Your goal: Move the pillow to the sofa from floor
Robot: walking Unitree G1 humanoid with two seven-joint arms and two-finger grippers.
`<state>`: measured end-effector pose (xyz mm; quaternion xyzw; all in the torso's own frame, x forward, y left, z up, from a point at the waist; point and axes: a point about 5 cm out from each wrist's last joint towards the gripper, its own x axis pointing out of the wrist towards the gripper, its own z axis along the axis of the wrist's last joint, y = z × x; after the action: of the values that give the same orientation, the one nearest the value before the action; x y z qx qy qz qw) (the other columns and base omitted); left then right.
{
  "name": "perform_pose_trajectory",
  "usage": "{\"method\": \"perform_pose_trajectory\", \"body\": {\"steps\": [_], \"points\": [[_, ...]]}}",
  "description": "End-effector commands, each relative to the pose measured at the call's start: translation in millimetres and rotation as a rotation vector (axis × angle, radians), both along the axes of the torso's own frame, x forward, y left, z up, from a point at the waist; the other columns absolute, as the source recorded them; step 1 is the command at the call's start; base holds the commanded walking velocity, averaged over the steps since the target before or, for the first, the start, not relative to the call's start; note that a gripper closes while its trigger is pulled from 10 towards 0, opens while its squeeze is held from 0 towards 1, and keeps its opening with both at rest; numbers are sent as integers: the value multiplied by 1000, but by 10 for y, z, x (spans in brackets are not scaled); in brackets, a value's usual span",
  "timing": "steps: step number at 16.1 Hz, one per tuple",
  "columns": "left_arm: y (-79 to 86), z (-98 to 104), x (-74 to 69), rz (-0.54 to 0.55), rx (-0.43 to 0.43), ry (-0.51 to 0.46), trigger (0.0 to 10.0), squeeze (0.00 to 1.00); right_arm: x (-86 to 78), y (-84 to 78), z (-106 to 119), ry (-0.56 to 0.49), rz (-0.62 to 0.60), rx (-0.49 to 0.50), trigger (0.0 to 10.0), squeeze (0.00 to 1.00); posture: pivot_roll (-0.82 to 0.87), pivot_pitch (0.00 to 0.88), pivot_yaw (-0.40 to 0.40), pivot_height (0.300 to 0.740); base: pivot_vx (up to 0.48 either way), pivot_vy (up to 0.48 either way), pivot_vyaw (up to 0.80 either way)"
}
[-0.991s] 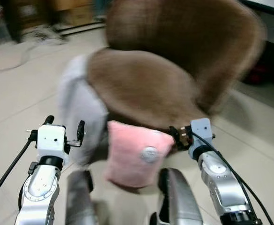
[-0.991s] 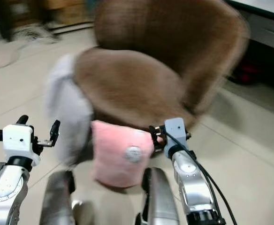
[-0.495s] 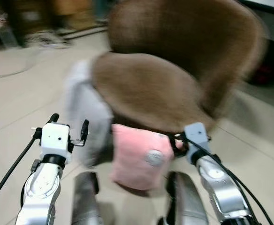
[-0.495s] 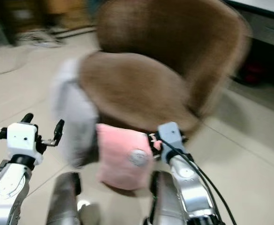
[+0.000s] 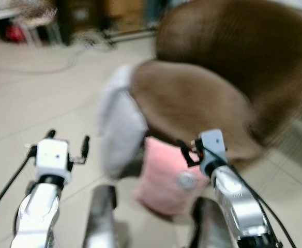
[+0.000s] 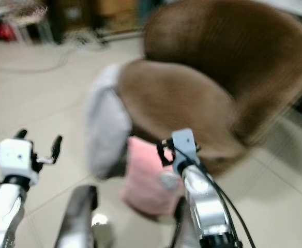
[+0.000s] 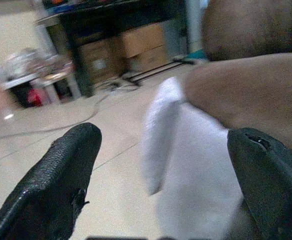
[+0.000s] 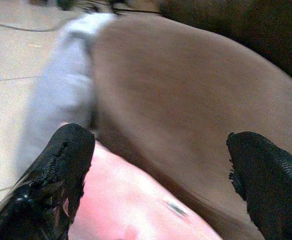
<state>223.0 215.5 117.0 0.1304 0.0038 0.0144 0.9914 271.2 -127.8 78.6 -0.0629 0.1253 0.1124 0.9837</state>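
Pink and soft, the pillow [image 5: 167, 181] stands on the tiled floor [image 5: 32, 113], leaning against the front of the brown sofa chair [image 5: 213, 98], under its seat edge. A pale grey cushion [image 5: 119, 126] leans against the chair just beside it, on the robot's left. The right pincer [image 5: 188, 150] hangs just above the pink pillow's top edge, its fingers [image 8: 61, 170] spread wide and holding nothing. The left pincer [image 5: 65, 147] is raised over bare floor, left of the grey cushion, its fingers [image 7: 56, 185] also apart. The head views are blurred.
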Motion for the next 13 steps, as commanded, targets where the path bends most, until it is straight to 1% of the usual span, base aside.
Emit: {"method": "perform_pose_trajectory", "body": {"steps": [1, 2, 3, 4, 5, 7, 8, 9, 11, 13], "points": [[-68, 53, 23, -27, -7, -21, 10000, 0, -3, -121, -12, 10, -44, -7, 10000, 0, 17, 0, -65, 481, 244, 0, -756], [-69, 53, 26, -28, -7, -22, 10000, 0, -1, -122, -4, 0, -44, -12, 10000, 0, 15, 0, -63, 481, 244, 0, -688], [-72, 54, 29, -30, -7, -22, 10000, 0, 1, -119, 2, -7, -40, -19, 10000, 0, 14, 0, -61, 481, 247, 0, 0], [-74, 54, 30, -33, -8, -23, 10000, 0, 0, -92, 7, -22, 2, -78, 10000, 0, 14, 0, -61, 481, 247, 0, 0], [-75, 54, 36, -33, -8, -24, 10000, 0, 3, -76, 3, -25, 24, -102, 10000, 0, 15, 0, -62, 481, 244, 0, 800], [-74, 58, 40, -34, -7, -26, 10000, 0, 5, -54, -1, -20, 26, -73, 10000, 0, 16, 0, -62, 481, 246, 0, 800], [-72, 59, 36, -33, -4, -27, 10000, 0, 6, -62, -1, -19, 14, -47, 10000, 0, 16, 0, -62, 481, 0, 0, 0], [-73, 60, 34, -33, -2, -27, 10000, 0, 5, -69, -4, -15, 10, -41, 10000, 0, 16, 0, -62, 481, 0, 0, 0], [-74, 57, 33, -29, 0, -26, 10000, 0, 6, -77, -17, -8, 18, -48, 10000, 0, 17, 0, -64, 481, 0, 0, 0], [-64, 40, 32, -26, 14, -12, 10000, 0, 19, -64, -61, 4, 93, -101, 10000, 0, 21, 0, -64, 481, 0, 0, 0]]}}
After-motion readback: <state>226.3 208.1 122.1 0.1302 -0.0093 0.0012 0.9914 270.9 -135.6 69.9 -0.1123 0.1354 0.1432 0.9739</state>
